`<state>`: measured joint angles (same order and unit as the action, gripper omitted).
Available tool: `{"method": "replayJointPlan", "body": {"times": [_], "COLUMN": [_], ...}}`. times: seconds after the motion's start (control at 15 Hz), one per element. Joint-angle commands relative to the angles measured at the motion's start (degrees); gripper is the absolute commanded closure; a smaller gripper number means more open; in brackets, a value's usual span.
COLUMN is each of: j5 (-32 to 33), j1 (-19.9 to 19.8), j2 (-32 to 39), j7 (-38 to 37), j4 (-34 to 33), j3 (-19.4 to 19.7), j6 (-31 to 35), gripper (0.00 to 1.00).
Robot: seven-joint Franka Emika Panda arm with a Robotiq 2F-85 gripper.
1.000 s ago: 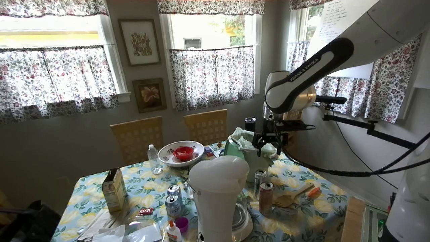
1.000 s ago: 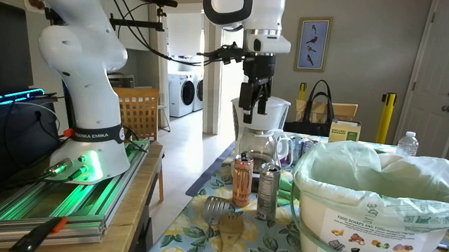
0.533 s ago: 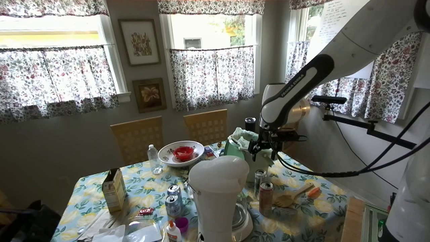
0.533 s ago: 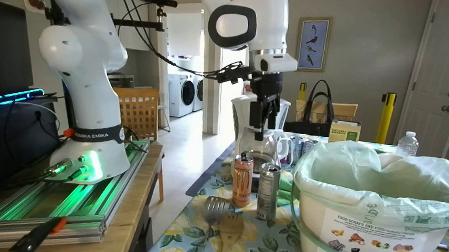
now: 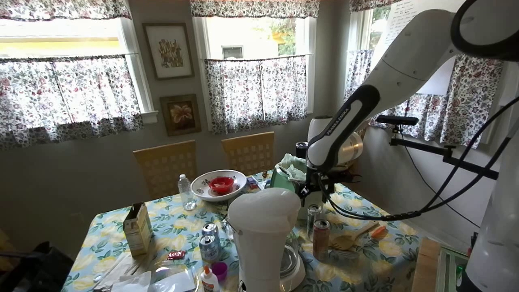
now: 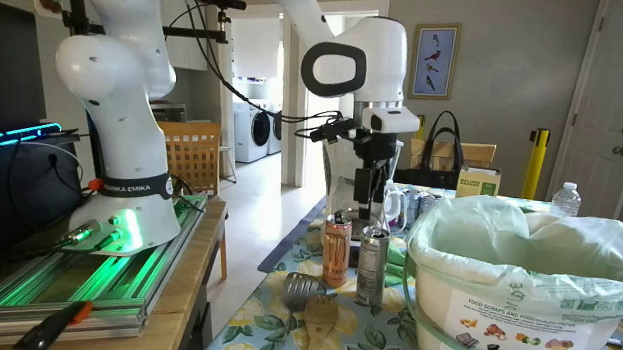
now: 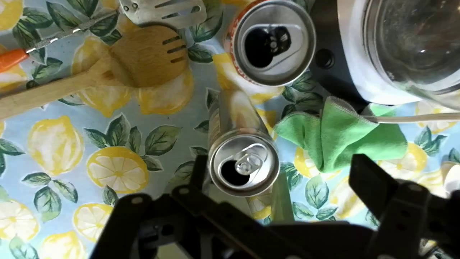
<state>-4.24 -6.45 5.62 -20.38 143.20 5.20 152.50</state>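
Observation:
My gripper (image 7: 279, 169) is open and empty, pointing down with its fingers wide apart. In the wrist view a silver can (image 7: 244, 165) with an opened top stands close beside the left finger, partly between the fingers. In an exterior view the gripper (image 6: 366, 208) hangs above and behind the silver can (image 6: 372, 268), with no visible contact. An orange can (image 6: 336, 250) stands beside the silver one; its open top (image 7: 273, 43) shows in the wrist view. A green cloth (image 7: 341, 136) lies on the table ahead of the right finger. The gripper (image 5: 313, 196) also shows beside the bin.
A white coffee maker (image 5: 263, 227) with a glass carafe (image 7: 413, 43) stands near the cans. A lined food-scraps bin (image 6: 519, 311) stands to one side. A wooden fork (image 7: 143, 57) and a metal spatula (image 7: 169, 12) lie on the table. A bowl (image 5: 202, 190) and bottle (image 5: 186, 192) stand farther off.
The arm and gripper have moved steadily down toward the cans, shifting a little right in the view with the bin in front. The gripper stays open. The table objects have not moved.

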Motion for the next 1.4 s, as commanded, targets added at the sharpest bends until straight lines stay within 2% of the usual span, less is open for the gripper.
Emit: {"method": "replayJointPlan", "body": {"times": [0.0,0.27,0.53,0.6,0.67,1.0,1.33], "j5": [3.9,7.2,6.9,6.6,6.4,5.3,3.7], "j1": [1.2,2.0,2.6,2.8,3.1,3.7,3.2], "j2": [4.5,7.5,10.4,10.9,11.5,12.5,11.2], "j7": [-0.3,-1.0,-1.1,-0.9,-0.9,-0.6,0.1], "j4": [-2.9,-4.1,-5.1,-5.3,-5.6,-6.6,-6.4], "j3": [1.3,2.8,3.8,4.0,4.1,4.5,4.1], "j6": [1.1,2.1,5.1,5.6,5.9,5.7,4.9], "gripper": [0.0,0.0,0.0,0.25,0.26,0.62,0.63]}}
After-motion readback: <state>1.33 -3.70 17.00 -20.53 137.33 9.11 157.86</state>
